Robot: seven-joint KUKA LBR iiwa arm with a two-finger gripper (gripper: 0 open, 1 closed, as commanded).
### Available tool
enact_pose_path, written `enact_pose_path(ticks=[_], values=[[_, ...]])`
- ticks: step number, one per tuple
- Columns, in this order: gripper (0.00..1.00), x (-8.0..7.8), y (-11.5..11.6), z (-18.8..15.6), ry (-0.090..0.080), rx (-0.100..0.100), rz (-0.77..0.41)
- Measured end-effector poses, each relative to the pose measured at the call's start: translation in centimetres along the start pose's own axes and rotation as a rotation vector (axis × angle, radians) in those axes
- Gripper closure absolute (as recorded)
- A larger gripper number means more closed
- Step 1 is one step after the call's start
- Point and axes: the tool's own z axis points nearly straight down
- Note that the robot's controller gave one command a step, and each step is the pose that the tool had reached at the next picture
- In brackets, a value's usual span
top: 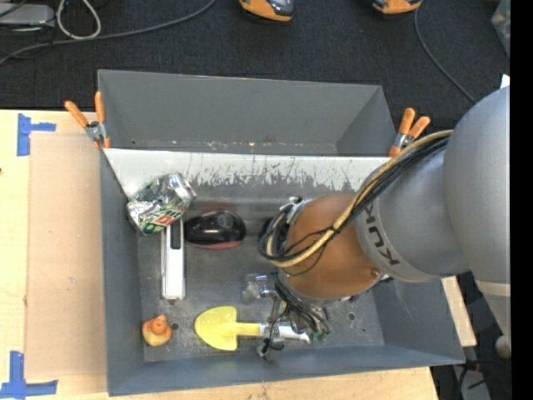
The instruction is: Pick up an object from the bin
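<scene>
Gripper [277, 337] low by the bin's [250, 123] front edge, at the yellow toy spade's [218, 327] handle end; spread or clamped, impossible to tell. Likely trouble: thin handle slipping free, heavier blade tipping the spade out.

— Entry: item?
— I log a yellow plastic toy shovel [218, 327], with a rounded blade and a short straight handle.
— Pose?
— Flat on the floor, blade to the view's left, handle pointing right. The handle's end meets my gripper [277, 337]; grip undetermined.
— Location?
— Front strip of the grey metal bin [208, 373], just beside the near wall, roughly mid-width.
</scene>
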Motion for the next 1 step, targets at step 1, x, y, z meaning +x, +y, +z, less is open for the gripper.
enact_pose_path(ticks=[1], values=[[1.00,-0.59,0.27,0.54,0.013,-0.001,-0.112]])
